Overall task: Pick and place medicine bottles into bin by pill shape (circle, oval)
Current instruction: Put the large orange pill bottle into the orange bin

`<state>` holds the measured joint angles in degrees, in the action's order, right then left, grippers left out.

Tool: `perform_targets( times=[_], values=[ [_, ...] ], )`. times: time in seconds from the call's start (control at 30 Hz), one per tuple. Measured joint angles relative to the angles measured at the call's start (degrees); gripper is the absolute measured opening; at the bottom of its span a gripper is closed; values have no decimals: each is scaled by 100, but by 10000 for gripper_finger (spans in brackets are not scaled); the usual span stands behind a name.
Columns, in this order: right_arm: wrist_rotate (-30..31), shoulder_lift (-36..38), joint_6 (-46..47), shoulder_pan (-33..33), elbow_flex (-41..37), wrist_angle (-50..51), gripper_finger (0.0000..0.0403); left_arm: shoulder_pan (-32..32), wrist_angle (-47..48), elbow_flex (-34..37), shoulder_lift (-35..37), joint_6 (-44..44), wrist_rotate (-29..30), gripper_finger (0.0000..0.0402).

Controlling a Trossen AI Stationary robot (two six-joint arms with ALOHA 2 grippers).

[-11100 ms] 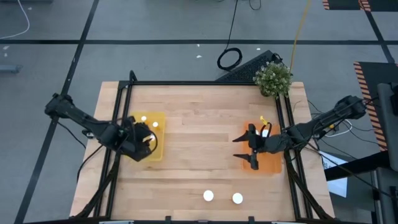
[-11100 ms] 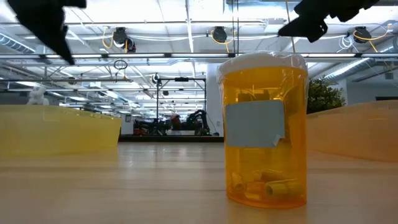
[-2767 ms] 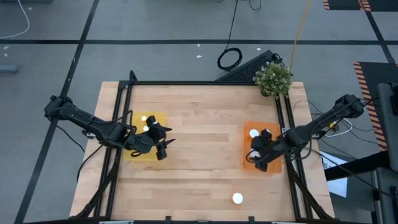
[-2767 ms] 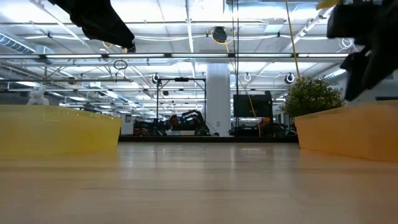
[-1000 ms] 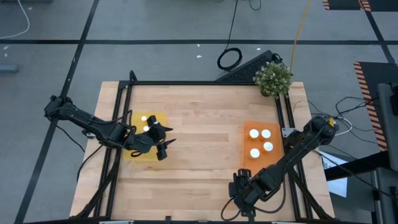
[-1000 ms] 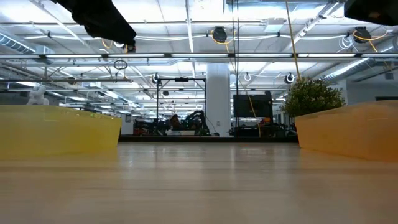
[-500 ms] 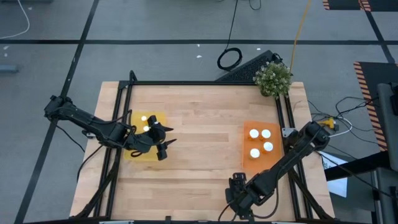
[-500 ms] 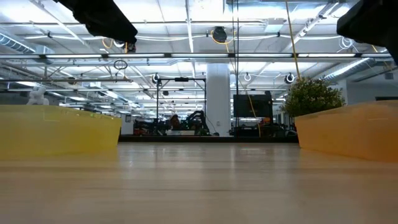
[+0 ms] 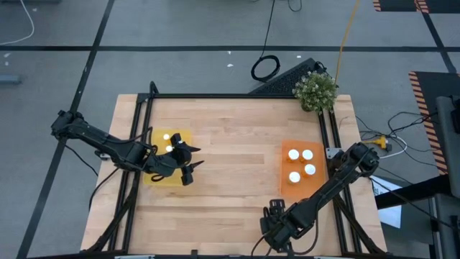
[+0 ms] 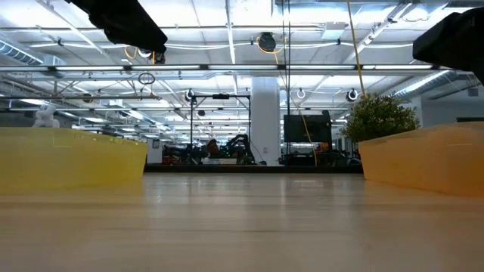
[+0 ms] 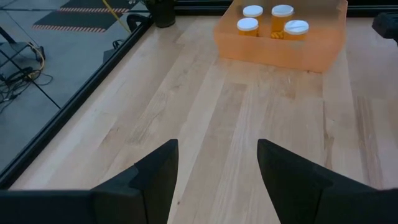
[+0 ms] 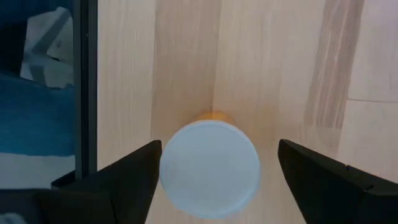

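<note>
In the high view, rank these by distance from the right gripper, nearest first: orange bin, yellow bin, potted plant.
From the right gripper, at the table's near edge:
1. Orange bin, just beyond it on the right side, holding four bottles.
2. Yellow bin, across the table on the left, under the left gripper.
3. Potted plant, at the far right corner.

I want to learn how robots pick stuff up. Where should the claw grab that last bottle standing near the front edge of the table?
Probably around the white cap or just under it, coming straight down from above. The bottle stands upright, so its round top faces the right gripper, whose open fingers already sit on either side of it. Squeezing across the round sides should hold it steady.
</note>
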<state>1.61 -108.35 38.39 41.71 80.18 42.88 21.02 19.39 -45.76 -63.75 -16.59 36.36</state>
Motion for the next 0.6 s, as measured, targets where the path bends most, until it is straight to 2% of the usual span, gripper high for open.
perform_targets(
  times=[0.4, 0.6],
  values=[
    [-23, 19, 271, -5, 0, 311, 207, 0, -3, 0, 0, -1, 2, 223],
    [-15, 240, 319, -13, 0, 415, 204, 0, -5, 0, 0, -1, 0, 223]
  ],
)
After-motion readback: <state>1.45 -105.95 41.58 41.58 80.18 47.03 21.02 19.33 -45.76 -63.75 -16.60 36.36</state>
